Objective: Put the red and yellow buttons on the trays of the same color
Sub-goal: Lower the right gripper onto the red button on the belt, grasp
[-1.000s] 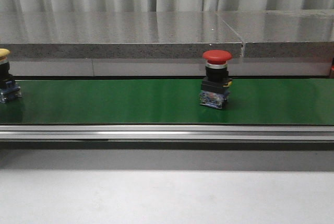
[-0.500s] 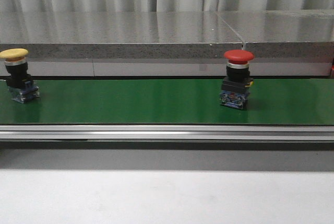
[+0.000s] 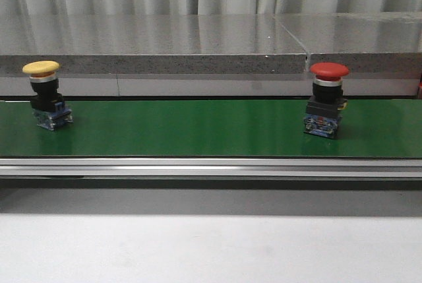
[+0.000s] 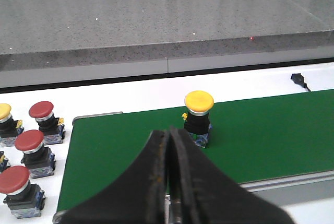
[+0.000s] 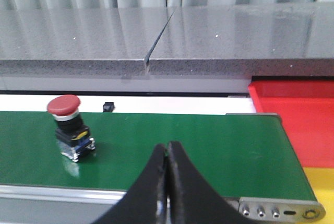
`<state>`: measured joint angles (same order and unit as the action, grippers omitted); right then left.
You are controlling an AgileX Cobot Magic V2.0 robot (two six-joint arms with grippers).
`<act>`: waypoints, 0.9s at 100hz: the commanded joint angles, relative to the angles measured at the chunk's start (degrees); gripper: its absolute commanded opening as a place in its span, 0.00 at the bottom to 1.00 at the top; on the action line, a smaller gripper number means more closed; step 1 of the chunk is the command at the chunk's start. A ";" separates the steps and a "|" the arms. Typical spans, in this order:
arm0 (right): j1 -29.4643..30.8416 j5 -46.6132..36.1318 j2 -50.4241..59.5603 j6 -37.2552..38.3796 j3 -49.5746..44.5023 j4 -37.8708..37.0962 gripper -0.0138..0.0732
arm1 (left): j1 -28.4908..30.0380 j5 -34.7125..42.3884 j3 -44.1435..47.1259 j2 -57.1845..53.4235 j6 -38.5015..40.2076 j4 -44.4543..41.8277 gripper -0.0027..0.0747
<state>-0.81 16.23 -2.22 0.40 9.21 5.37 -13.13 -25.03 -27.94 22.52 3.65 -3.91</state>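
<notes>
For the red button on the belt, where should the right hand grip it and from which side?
Grip the red button by its black body, just under the mushroom cap, probably coming down from above with the fingers either side. It stands upright on the belt, and the wide cap overhangs a narrower collar, so fingers below it shouldn't slip off. The right hand is shut and must open first.

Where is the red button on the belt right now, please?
In the front view, the red button stands upright toward the right end of the green conveyor belt, far from the yellow button.

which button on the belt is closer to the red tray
The red button: it sits further along the green belt toward the red tray; the yellow button is at the far end.
</notes>
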 commanded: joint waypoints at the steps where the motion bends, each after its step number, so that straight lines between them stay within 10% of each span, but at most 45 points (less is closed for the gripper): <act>1: -0.04 3.66 -5.27 0.07 7.38 0.55 0.08 | -0.36 4.80 -1.52 0.29 0.58 0.51 0.01; 29: -0.04 26.97 -28.82 0.07 28.00 0.55 0.08 | -0.36 4.80 -1.52 0.54 0.58 0.61 0.01; 64: -0.04 25.18 -47.18 0.07 33.39 0.93 0.10 | -0.36 4.80 -1.52 0.54 0.58 0.61 0.01; 76: -0.04 25.18 -50.36 0.07 33.39 0.93 0.27 | -0.36 4.80 -1.52 0.54 0.58 0.61 0.01; 90: -0.04 25.31 -51.35 0.07 33.39 0.93 0.70 | -0.36 4.80 -1.52 0.54 0.58 0.61 0.01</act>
<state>-0.81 44.35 -53.63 0.52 40.60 5.85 -13.13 -24.80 -27.94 22.52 3.65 -3.78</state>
